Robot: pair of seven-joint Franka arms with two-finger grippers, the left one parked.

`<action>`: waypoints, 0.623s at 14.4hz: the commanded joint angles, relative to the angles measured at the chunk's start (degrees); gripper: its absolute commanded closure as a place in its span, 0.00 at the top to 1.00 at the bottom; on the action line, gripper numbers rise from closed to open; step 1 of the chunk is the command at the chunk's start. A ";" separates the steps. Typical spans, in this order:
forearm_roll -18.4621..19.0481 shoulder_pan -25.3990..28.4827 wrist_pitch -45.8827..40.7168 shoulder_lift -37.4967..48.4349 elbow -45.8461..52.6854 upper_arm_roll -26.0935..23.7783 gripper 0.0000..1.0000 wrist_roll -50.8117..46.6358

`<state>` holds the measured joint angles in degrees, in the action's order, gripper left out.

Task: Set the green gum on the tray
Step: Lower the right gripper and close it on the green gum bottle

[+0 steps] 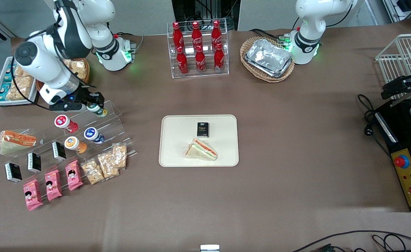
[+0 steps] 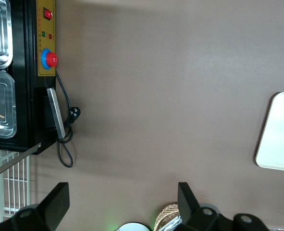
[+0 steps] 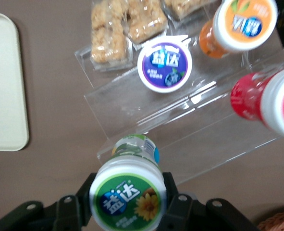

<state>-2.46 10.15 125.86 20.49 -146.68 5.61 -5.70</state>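
The gripper (image 1: 94,104) is hanging over the top step of the clear plastic rack (image 1: 86,133) at the working arm's end of the table, and its fingers (image 3: 86,195) are pressing against both sides of the green gum (image 3: 129,194), just under the green-and-white lid. The bottle is sitting upright between the fingers, its base over the rack's top step; whether it is touching the step cannot be told. On the steps below the fingers, nearer the front camera, the blue-lidded bottle (image 3: 164,65), the orange-lidded bottle (image 3: 238,25) and the red-lidded bottle (image 3: 271,101) are standing on the rack, with packets of crackers (image 3: 127,24) lying just past them. The tray (image 1: 199,140) is lying well apart from the fingers, toward the middle of the table, and it is carrying a small black box (image 1: 202,129) and a wrapped sandwich (image 1: 202,149).
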 commanded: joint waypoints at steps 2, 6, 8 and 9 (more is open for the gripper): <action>0.01 -0.13 -15.00 0.78 12.70 0.28 0.25 0.78; -2.98 2.58 -22.76 -0.18 21.85 -1.47 0.25 -6.84; -3.34 6.18 -23.30 -1.33 23.89 -2.09 0.25 -14.04; -3.86 8.72 -23.21 -2.11 24.50 -2.27 0.25 -18.34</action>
<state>-4.42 13.71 104.47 21.46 -126.09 4.01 -14.63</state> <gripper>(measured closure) 0.414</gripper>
